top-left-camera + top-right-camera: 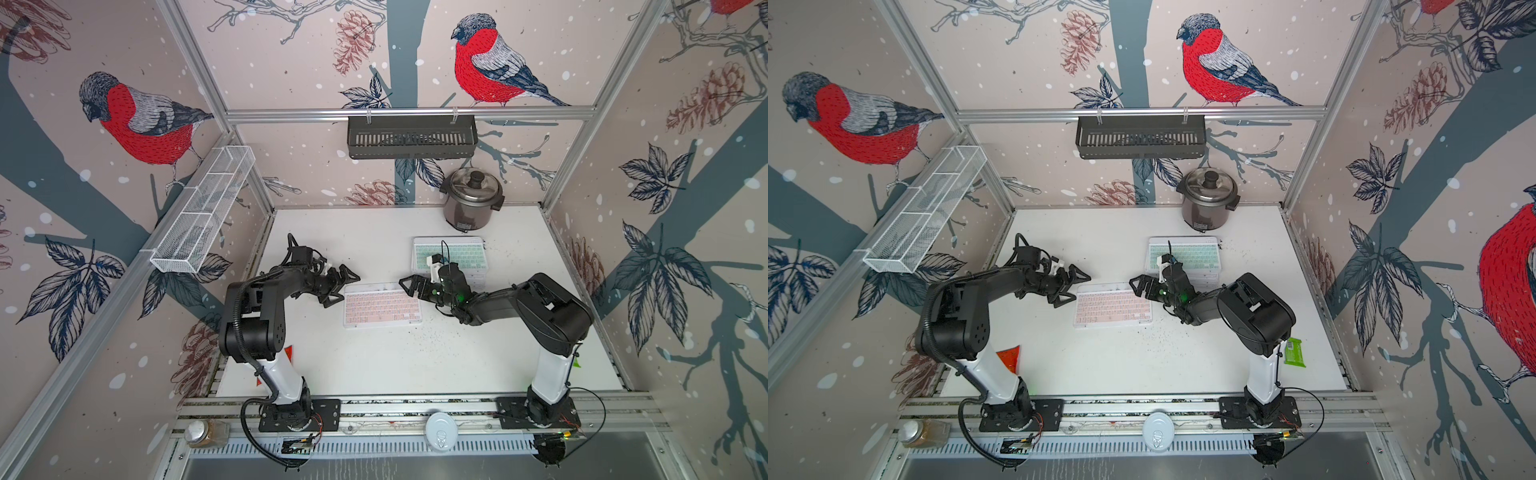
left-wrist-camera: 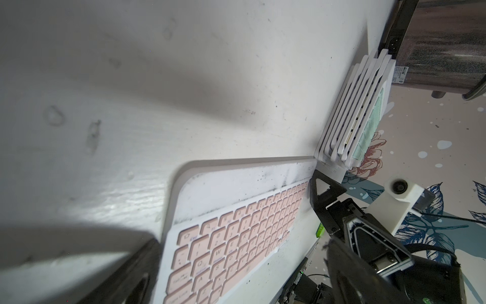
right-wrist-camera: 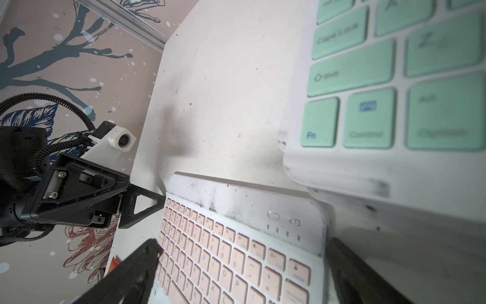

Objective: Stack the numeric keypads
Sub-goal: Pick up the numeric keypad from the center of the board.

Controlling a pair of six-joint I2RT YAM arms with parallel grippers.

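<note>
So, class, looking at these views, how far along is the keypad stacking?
Done: a stack of keypads, mint-green on top, sits near the cooker. In hand: the open left gripper and open right gripper flank the pink keypad, which lies flat on the table, ungripped. Left: lifting it onto the stack.

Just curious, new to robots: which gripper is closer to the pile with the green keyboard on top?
Right. The right gripper hangs by the near corner of the stack; the left gripper is farther, across the pink keypad.
</note>
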